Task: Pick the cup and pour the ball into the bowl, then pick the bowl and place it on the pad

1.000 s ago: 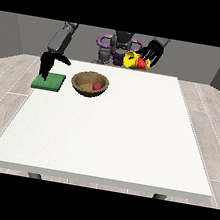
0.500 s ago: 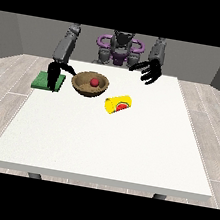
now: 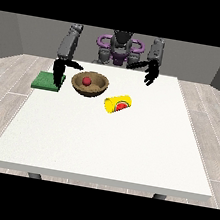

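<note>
Your robot hand at the view's left [image 3: 59, 71] hangs from its grey forearm with the fingers pointing down and the thumb stuck out sideways toward the bowl; the fingers look straight and nothing is held in them. Its fingertips come down at the inner edge of the green pad [image 3: 47, 80], though you cannot tell from this view whether they touch it. Just beside that robot hand, toward the middle of the view, the brown bowl [image 3: 90, 84] stands upright on the surface [image 3: 106, 147], with the red ball [image 3: 87, 81] lying inside it. Bowl and pad sit close together, and the robot hand shows between them.

Your robot hand at the view's right [image 3: 150, 72] is raised above the far edge of the surface, fingers spread and relaxed, one of them reaching sideways toward the robot's body; it carries nothing. The yellow cup [image 3: 118, 104] lies tipped on its side on the surface, below and to the left of that robot hand in the view and well apart from it. The cup's open end faces the view's left and its side shows a red mark. It rests near the bowl's right rim without touching it.
</note>
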Robot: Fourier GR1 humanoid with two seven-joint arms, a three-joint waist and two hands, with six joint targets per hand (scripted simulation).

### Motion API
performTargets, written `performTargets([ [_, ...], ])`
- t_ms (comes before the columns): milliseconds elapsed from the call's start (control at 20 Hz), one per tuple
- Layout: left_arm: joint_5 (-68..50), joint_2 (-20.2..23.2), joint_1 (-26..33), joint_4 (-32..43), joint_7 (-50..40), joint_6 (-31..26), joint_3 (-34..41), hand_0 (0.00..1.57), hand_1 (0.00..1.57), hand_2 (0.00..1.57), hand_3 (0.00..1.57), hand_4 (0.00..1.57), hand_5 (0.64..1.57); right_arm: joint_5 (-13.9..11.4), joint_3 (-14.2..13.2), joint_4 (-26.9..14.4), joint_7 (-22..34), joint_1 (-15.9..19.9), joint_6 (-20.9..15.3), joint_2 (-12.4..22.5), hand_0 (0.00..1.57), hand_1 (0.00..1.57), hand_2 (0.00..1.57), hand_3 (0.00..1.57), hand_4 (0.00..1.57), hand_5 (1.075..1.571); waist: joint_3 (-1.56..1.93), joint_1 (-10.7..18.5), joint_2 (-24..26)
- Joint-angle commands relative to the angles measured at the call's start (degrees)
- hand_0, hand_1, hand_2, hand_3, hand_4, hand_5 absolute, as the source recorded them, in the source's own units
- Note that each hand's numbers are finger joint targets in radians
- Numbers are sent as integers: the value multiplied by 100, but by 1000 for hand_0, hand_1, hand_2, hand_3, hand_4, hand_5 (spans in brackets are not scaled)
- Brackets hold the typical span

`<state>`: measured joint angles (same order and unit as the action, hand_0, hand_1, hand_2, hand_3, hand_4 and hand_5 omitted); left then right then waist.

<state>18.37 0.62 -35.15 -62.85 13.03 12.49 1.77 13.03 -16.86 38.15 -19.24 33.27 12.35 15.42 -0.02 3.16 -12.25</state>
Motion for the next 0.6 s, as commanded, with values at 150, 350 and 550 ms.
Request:
performTargets([
  [150, -64, 60, 107, -332, -35, -175, -144, 0, 0, 0, 0, 0, 1549, 117, -144, -650, -461, -54, 253, 33, 0, 0, 0, 0, 251, 1550, 6, 196, -146],
  [350, 6, 34, -156, -930, -367, -245, -322, 0, 0, 0, 0, 0, 1555, 215, -394, -1055, -918, 42, 390, 262, 0, 0, 0, 0, 199, 1539, 10, 540, -572],
  [550, 42, -55, -165, -977, -276, -194, -469, 0, 0, 0, 0, 0, 1558, 211, -345, -790, -1050, -33, 156, -82, 0, 0, 0, 0, 151, 1525, 12, 643, -754],
])
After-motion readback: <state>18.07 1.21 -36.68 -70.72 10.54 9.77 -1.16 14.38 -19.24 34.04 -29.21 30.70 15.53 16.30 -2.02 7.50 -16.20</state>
